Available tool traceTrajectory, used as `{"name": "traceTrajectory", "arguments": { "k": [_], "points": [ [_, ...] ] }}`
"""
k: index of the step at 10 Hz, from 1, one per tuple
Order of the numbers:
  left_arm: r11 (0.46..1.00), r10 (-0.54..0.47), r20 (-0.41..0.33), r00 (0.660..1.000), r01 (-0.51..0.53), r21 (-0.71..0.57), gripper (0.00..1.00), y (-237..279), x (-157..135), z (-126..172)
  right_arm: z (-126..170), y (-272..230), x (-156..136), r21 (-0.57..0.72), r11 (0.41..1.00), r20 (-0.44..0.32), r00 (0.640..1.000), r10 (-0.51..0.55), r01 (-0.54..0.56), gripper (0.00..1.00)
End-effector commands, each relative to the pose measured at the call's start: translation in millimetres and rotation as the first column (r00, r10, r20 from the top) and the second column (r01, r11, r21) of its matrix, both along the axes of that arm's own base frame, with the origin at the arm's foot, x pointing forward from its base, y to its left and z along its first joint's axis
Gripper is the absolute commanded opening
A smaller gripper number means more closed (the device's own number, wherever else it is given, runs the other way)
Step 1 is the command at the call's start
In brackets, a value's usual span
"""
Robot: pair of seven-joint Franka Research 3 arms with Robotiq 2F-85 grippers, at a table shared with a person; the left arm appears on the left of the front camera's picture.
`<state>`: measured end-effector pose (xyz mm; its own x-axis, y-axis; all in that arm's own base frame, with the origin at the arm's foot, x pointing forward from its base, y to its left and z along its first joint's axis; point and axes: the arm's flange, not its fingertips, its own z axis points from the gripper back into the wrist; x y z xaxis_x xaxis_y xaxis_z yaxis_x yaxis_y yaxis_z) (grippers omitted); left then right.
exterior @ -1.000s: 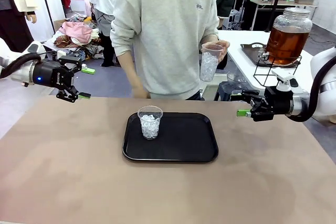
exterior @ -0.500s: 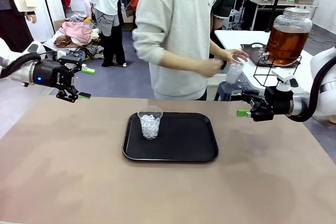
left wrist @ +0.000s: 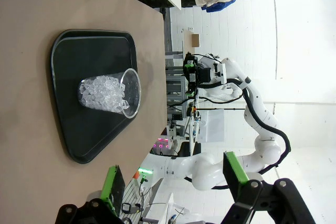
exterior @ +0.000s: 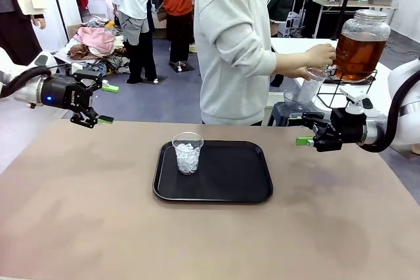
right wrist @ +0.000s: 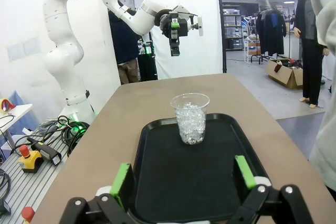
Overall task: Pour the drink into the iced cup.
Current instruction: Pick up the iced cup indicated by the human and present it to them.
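The drink [exterior: 357, 54] is amber liquid in a round glass dispenser jar with a metal lid, on a wire stand on the white side table at far right. A person holds a clear iced cup [exterior: 310, 88] beside the jar's tap, with the other hand [exterior: 321, 54] at the jar. A second iced cup [exterior: 188, 153] [left wrist: 110, 92] [right wrist: 190, 118] stands on the black tray [exterior: 230, 176] [left wrist: 79, 135] [right wrist: 210, 156]. My left gripper [exterior: 108, 103] [left wrist: 173, 179] hovers open at the table's far left. My right gripper [exterior: 300, 130] [right wrist: 184, 179] hovers open right of the tray.
The brown table [exterior: 92, 214] spreads wide around the tray. The white side table [exterior: 298, 50] also carries a dark tray behind the jar. Mannequins stand far behind on the left, next to a pile of clothes [exterior: 92, 40].
The person has turned toward the right and carried the iced cup from chest height over to the dispenser's tap. Both arms and the cup on the tray have stayed still.
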<state>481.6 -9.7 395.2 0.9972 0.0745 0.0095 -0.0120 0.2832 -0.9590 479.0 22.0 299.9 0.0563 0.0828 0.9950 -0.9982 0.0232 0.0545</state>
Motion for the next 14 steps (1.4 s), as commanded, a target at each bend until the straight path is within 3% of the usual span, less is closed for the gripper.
{"name": "traceTrajectory", "arguments": {
  "k": [1,14],
  "points": [
    [1.000,-0.002,0.001,1.000,0.002,0.000,1.00,0.1,-0.4,0.5,2.1,0.9,1.2,-0.001,1.000,0.006,1.000,-0.002,0.002,1.00],
    [1.000,-0.002,0.001,1.000,0.002,0.000,1.00,0.1,-0.4,0.5,2.1,0.9,1.2,-0.001,1.000,0.006,1.000,-0.002,0.002,1.00]
  ]
}}
